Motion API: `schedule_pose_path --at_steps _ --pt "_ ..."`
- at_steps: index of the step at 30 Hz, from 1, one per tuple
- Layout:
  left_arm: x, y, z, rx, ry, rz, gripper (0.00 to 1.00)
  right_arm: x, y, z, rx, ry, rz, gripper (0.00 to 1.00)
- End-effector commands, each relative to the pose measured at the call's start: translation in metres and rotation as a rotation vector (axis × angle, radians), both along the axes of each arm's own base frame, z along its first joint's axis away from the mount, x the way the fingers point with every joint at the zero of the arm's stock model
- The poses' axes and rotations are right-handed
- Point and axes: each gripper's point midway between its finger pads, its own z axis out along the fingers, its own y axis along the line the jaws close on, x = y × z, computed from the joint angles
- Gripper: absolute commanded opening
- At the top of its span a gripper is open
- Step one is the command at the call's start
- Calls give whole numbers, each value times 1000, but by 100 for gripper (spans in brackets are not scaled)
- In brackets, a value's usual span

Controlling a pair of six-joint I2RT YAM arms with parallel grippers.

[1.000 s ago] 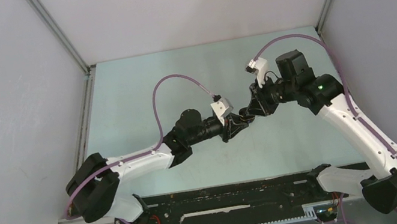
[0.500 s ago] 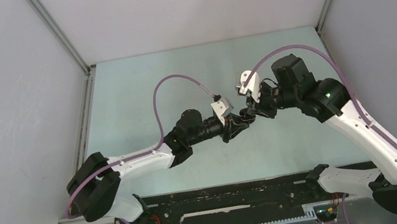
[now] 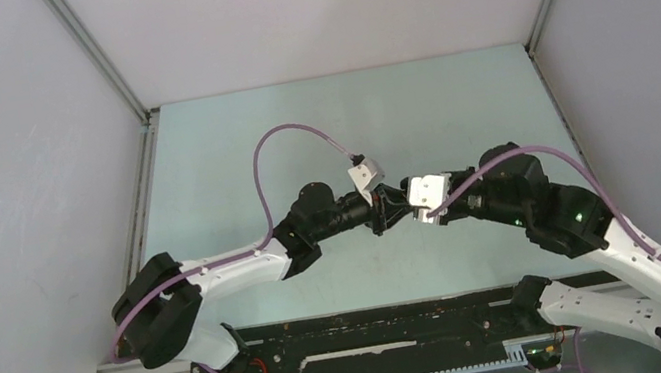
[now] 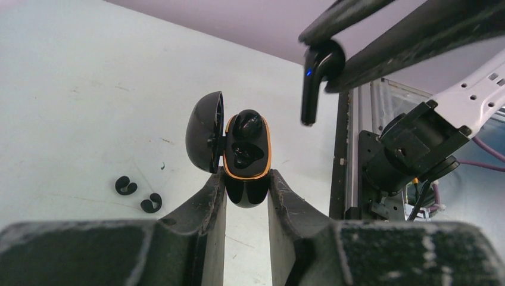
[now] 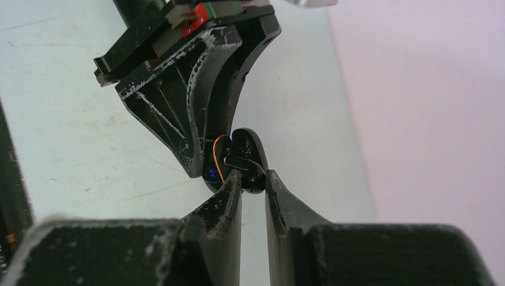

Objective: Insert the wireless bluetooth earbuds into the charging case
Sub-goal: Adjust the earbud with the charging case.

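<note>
My left gripper [image 4: 246,179] is shut on the black charging case [image 4: 245,152]. The case has an orange rim and its lid hangs open to the left. A black earbud [image 4: 246,124] seems to sit in its upper well. My right gripper [image 5: 253,176] is shut on another black earbud [image 4: 312,77] with a blue light. It holds this earbud stem-down, close to the open case but apart from it. In the right wrist view the earbud [image 5: 250,177] is just in front of the case [image 5: 221,159]. From the top, both grippers meet at mid-table, left gripper [image 3: 389,209], right gripper [image 3: 411,205].
Two small black C-shaped hooks [image 4: 125,186] [image 4: 151,203] lie on the pale table [image 3: 231,162] to the left of the case. A black rail [image 3: 380,325] runs along the near edge. Grey walls close in the sides.
My right arm has risen a little, turning its wrist over, and brought the earbud up to the case. The left arm has stayed still, holding the case.
</note>
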Motion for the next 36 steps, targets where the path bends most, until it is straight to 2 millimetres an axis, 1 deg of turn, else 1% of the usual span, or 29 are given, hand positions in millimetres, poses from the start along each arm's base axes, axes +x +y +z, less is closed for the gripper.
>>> schedule_pose_path --at_steps 1,4,10,17,23,36 --pt "-1 -2 20 -77 -32 -16 0 14 0 23 33 -201 -48 0" --pt "-1 -3 20 -85 -31 -20 0 15 2 20 14 -261 -49 0" --pt "-3 -4 22 -95 -28 -33 0 19 5 13 -16 -286 -50 0" --pt "-3 -4 21 -95 -28 -32 0 21 7 2 -54 -267 -47 0" --pt "-2 -3 22 -97 -25 -20 0 17 8 -4 -69 -246 -22 0" --pt "1 -2 23 -102 -21 -5 0 14 13 -13 -92 -224 -4 0"
